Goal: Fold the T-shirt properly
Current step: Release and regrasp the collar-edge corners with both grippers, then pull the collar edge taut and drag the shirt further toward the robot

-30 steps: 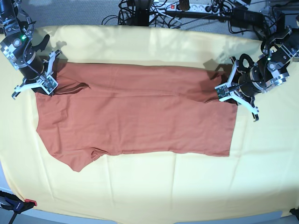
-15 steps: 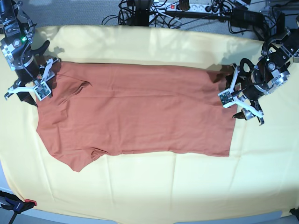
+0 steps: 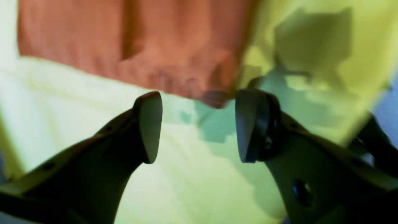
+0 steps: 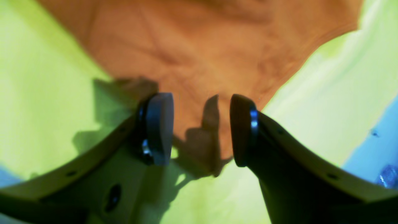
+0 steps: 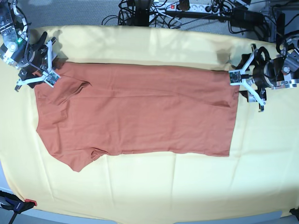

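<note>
Two arms at opposite ends of a surface draped in a yellow cloth [image 5: 149,186], seen whole only from the base view. Spread flat across the cloth's middle, a rust-orange T-shirt [image 5: 135,112], long edge running side to side, one sleeve jutting toward the near left corner. Beyond the far edge, a tangle of black cables [image 5: 187,11]; at the near left corner, a small clamp [image 5: 16,205].

From the base view, right tool [image 5: 35,63] at the shirt's far left corner, left tool [image 5: 246,84] just off the far right corner, both gaping and gripping nothing.

Closer in, blurred: from the left wrist view, left tool [image 3: 199,126] with fingers spread wide over bare cloth [image 3: 186,186], shirt hem [image 3: 140,46] lying just ahead of the tips, apart from them. From the right wrist view, right tool [image 4: 201,129] parted less widely, a corner of the shirt [image 4: 199,46] reaching down between the fingers, contact impossible to tell.
</note>
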You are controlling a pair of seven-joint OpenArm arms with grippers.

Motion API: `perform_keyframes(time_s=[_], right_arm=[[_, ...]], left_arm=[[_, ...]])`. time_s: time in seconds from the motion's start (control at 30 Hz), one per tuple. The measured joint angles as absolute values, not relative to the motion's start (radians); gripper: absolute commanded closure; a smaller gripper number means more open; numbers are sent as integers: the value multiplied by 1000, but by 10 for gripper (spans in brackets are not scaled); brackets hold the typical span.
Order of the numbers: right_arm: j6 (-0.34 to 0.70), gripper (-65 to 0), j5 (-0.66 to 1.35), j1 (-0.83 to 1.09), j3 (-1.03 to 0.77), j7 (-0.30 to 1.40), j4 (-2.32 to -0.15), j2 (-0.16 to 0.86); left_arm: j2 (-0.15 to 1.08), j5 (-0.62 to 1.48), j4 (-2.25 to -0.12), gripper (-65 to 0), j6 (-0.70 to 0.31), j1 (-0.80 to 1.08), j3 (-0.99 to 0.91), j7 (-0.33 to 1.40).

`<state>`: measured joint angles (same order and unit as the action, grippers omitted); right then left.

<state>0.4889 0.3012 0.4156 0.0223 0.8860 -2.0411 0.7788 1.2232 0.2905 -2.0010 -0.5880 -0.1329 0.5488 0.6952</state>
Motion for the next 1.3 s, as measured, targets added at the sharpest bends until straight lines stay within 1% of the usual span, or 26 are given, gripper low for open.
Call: perform_keyframes(time_s=[0.07, 0.23, 0.37, 0.47, 0.7, 0.87, 0.93, 1.0, 1.13, 1.2, 1.3], right_arm=[[513, -315, 316, 422, 22, 891, -2041, 785], [552, -315, 313, 490, 23, 883, -2032, 797], [536, -315, 224, 490, 22, 815, -1995, 798], [493, -315, 160, 489, 22, 723, -1951, 799], [490, -314, 169, 482, 18, 660, -1869, 801], [482, -314, 168, 482, 19, 661, -1869, 800], [478, -314, 163, 482, 19, 665, -1869, 800], [466, -314, 156, 478, 19, 701, -1869, 800], [433, -315, 170, 482, 20, 818, -1884, 838], [425, -315, 184, 485, 20, 840, -1908, 864], [428, -315, 190, 487, 23, 861, -1950, 873]], left_arm=[[1227, 307, -2001, -382, -636, -131, 549, 695], [1224, 303, -2000, -382, -637, -102, 549, 688], [1216, 289, -2000, -382, -632, -102, 548, 688], [1216, 280, -2000, -382, -584, -102, 549, 677], [1216, 255, -2000, -382, -583, -102, 548, 671], [1216, 235, -2000, -382, -583, -102, 548, 670], [1216, 216, -2000, -382, -553, -102, 548, 670], [1216, 210, -2000, -382, -515, -103, 548, 671], [1218, 241, -2000, -382, -514, -102, 548, 673], [1218, 247, -2000, -382, -519, -102, 548, 673], [1218, 247, -2001, -382, -516, -102, 548, 673]])
